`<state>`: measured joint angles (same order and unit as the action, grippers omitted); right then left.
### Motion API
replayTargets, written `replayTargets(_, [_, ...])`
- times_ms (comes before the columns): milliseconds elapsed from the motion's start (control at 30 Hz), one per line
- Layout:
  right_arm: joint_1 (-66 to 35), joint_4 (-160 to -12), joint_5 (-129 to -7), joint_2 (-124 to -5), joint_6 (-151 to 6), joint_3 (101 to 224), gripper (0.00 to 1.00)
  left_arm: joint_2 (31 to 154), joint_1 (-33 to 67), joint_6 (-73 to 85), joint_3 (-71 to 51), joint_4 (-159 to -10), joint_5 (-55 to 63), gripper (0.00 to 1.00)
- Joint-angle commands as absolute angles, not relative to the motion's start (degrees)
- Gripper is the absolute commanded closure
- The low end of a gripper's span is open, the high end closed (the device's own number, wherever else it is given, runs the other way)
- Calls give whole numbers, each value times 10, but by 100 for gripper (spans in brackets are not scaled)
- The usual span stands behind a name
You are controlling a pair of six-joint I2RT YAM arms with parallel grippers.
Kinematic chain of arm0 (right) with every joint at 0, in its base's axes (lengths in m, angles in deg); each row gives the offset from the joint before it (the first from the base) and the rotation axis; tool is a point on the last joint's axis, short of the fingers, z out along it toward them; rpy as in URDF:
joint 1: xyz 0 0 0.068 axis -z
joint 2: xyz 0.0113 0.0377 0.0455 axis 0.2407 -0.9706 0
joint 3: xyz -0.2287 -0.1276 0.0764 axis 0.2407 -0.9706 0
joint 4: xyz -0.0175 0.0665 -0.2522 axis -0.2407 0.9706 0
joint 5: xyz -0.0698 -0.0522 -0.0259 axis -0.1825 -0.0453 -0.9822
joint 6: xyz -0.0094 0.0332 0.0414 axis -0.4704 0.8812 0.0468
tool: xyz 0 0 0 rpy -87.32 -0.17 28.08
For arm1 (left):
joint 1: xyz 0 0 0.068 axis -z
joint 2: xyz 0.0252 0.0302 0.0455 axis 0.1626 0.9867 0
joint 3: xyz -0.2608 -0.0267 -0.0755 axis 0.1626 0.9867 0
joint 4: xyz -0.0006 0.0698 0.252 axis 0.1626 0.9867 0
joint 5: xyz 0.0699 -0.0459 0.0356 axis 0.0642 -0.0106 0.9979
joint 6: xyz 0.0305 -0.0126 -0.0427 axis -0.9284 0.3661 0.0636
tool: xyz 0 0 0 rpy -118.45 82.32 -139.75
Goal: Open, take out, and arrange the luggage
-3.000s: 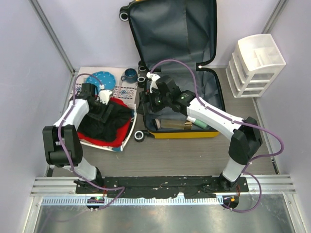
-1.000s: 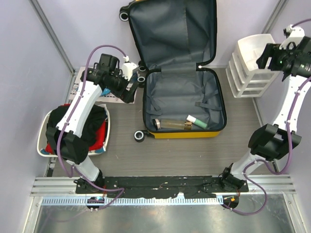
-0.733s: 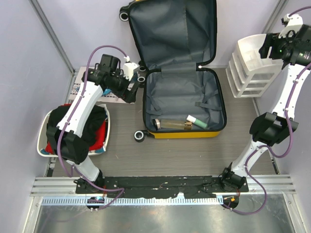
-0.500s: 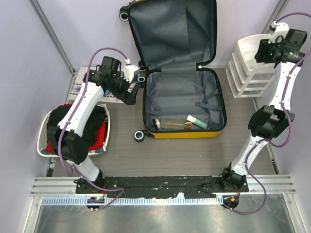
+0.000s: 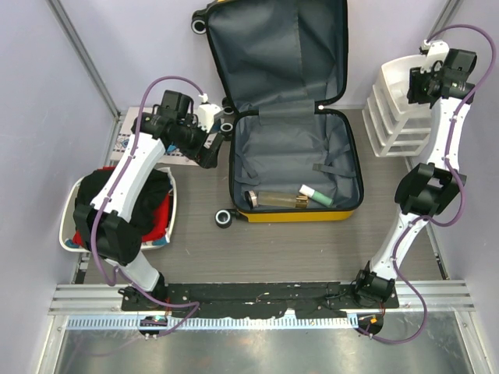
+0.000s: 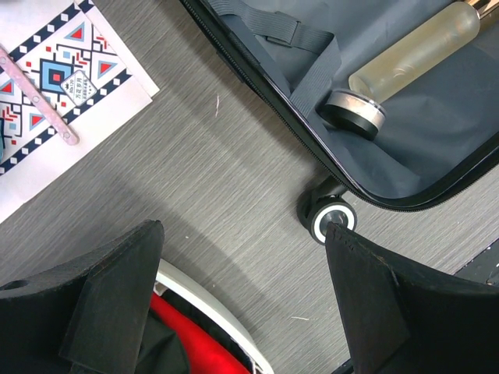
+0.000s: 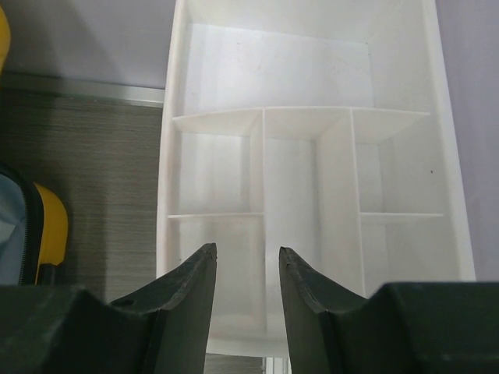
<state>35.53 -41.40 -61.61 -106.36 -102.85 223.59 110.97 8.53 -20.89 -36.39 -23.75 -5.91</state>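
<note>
Where the luggage [image 5: 292, 152] lies: middle of the table, unzipped. The yellow lower shell is flat and the lid stands up against the back wall, grey lining showing.
inside it: clear bottle [image 5: 274, 199] lying along the near wall, green-capped tube [image 5: 316, 194] just beside it on the right. The left wrist view shows a round dark-rimmed cap [image 6: 355, 113] at the bottle's end.
left gripper [image 5: 212, 148]: hovers just off the luggage's left side, over bare table. Its fingers [image 6: 117, 273] are spread wide with nothing between them.
caster wheel [image 6: 327, 220]: black, at the luggage's near-left corner, seen just above the right-hand finger's tip in the left wrist view.
right gripper [image 7: 245, 251]: raised over the white drawer unit [image 7: 312, 78] at the back right. Fingers are drawn near each other with a narrow gap left, gripping nothing.
white tray [image 5: 67, 226]: front left, heaped with black and red clothes [image 5: 156, 195].
patterned mat [image 6: 62, 70]: flat on the table left of the luggage, not touching it.
</note>
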Motion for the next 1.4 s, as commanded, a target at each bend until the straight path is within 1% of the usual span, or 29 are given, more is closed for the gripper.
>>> replayTargets(0, [356, -442, -635, -1066, -1057, 2254, 57, 1087, 87, -199, -364, -256, -66, 12])
replayTargets(300, [359, -419, -624, -1083, -1070, 2257, 64, 1090, 87, -196, -364, -258, -69, 12])
replayTargets(400, [365, -404, -614, -1083, -1064, 2260, 73, 1090, 87, -191, -365, -259, -77, 12])
replayTargets(433, [366, -398, -612, -1082, -1062, 2261, 80, 1090, 87, -190, -365, -261, -78, 12])
replayTargets(500, [370, -394, -610, -1074, -1060, 2261, 87, 1091, 87, -190, -365, -262, -81, 12])
replayTargets(533, [370, -390, -610, -1070, -1060, 2262, 99, 1092, 87, -189, -365, -261, -83, 12])
replayTargets(867, [387, -357, -593, -988, -1043, 2263, 99, 1093, 87, -176, -360, -277, -111, 12])
replayTargets(1000, [391, -327, -588, -939, -1055, 2239, 99, 1093, 87, -170, -351, -293, -119, 12])
replayTargets(1200, [411, -291, -572, -862, -1092, 2147, 99, 1088, 87, -166, -338, -305, -131, 13])
replayTargets(1333, [421, -277, -563, -793, -1130, 2047, 99, 1086, 88, -162, -326, -314, -141, 13])
replayTargets(1367, [421, -277, -563, -759, -1138, 2026, 99, 1088, 91, -161, -326, -315, -142, 13])
